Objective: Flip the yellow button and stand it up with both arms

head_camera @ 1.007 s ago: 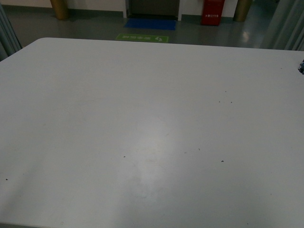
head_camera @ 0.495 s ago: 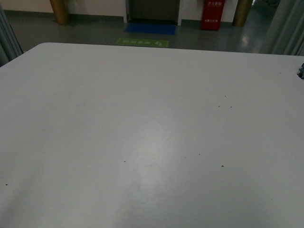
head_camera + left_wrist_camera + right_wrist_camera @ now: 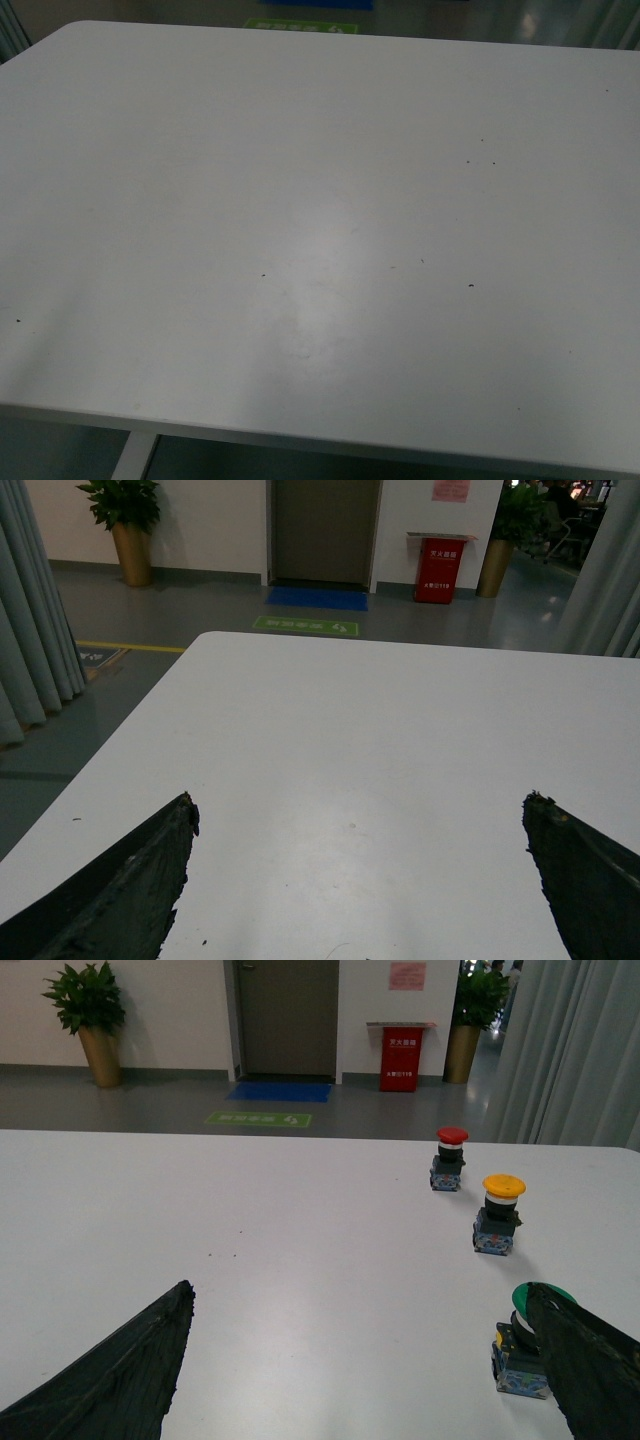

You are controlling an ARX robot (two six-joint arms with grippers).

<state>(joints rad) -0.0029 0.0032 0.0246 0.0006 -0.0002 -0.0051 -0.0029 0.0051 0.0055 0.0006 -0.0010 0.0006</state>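
Yellow button (image 3: 499,1214) upright on the white table (image 3: 300,1240), cap up, between a red button (image 3: 449,1158) farther off and a green button (image 3: 527,1342) close by the right pincer (image 3: 360,1360). Both pincers spread wide and released, grasping nothing; left pincer (image 3: 360,870) above bare tabletop.

Dim, soft glare on white table (image 3: 330,260), slightly hazy
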